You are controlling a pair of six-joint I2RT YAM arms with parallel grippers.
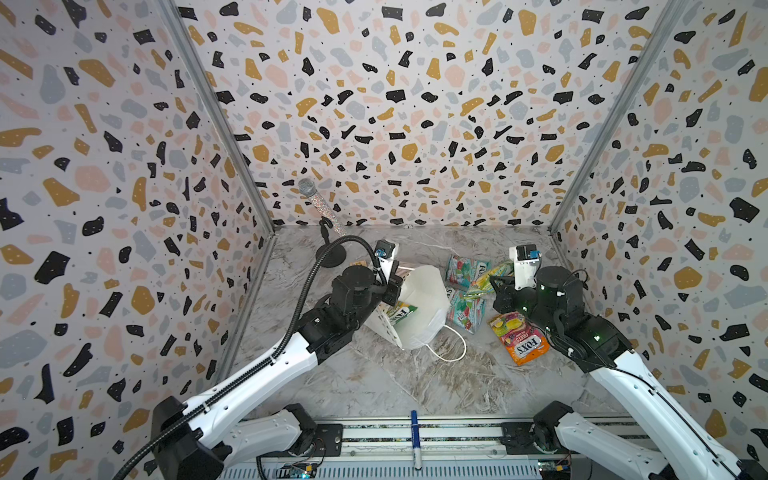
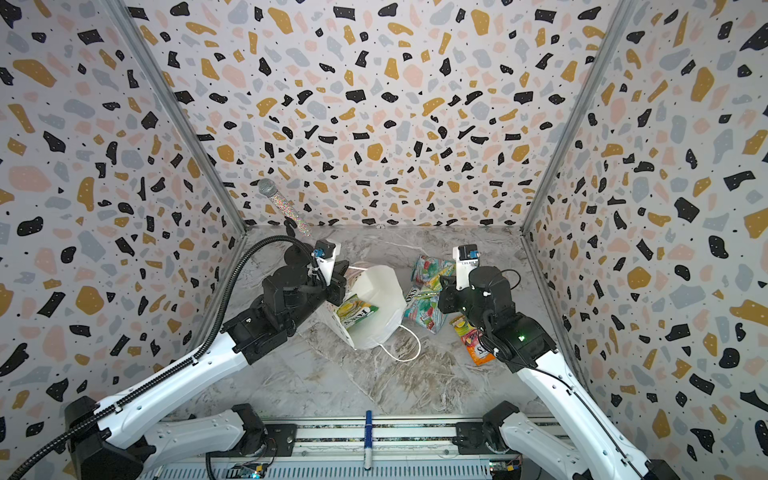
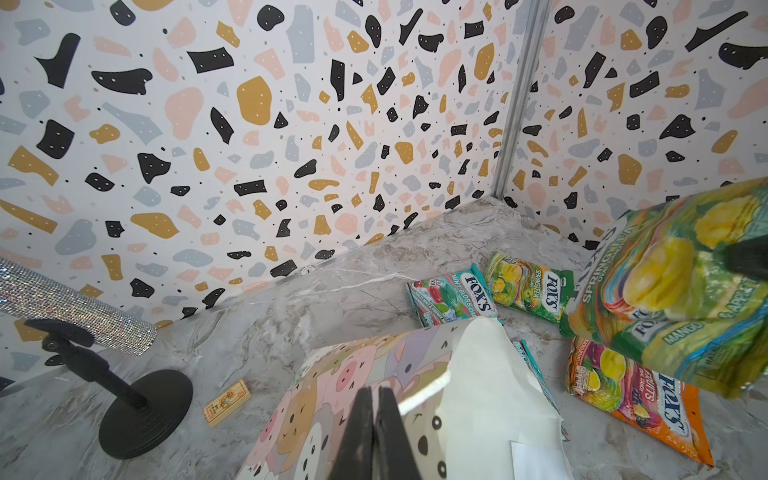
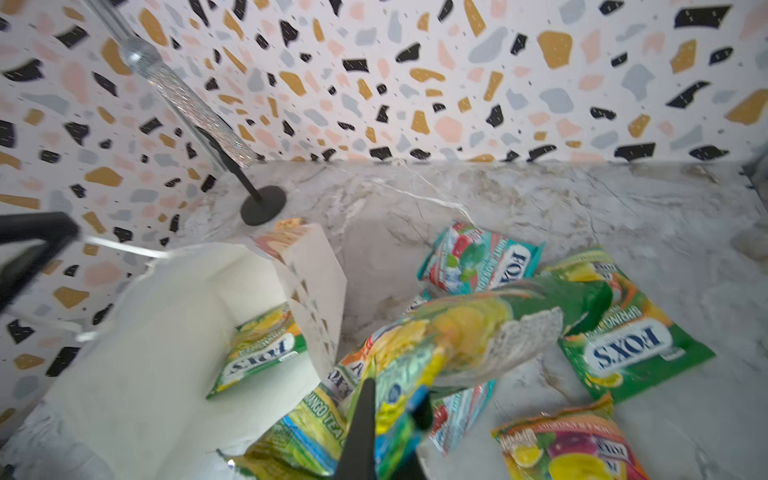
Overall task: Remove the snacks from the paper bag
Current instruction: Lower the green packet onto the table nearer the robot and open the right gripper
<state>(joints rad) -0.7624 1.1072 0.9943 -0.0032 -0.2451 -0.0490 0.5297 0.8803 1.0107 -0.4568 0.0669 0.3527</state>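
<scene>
Right fingers (image 4: 359,428) on FOX'S mango tea packet (image 4: 457,332)

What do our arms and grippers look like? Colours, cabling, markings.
Left arm and right arm: white shells, black joints. Black ribbed hose runs along the left only; green lights on the right. Each wrist has a white camera box with blue plug. Left gripper, right gripper: thin flat black fingers.

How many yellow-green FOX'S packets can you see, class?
3. One yellow-green packet inside the paper bag, one in the right gripper, one on the table beside a teal-red packet. Others may be hidden.
</scene>
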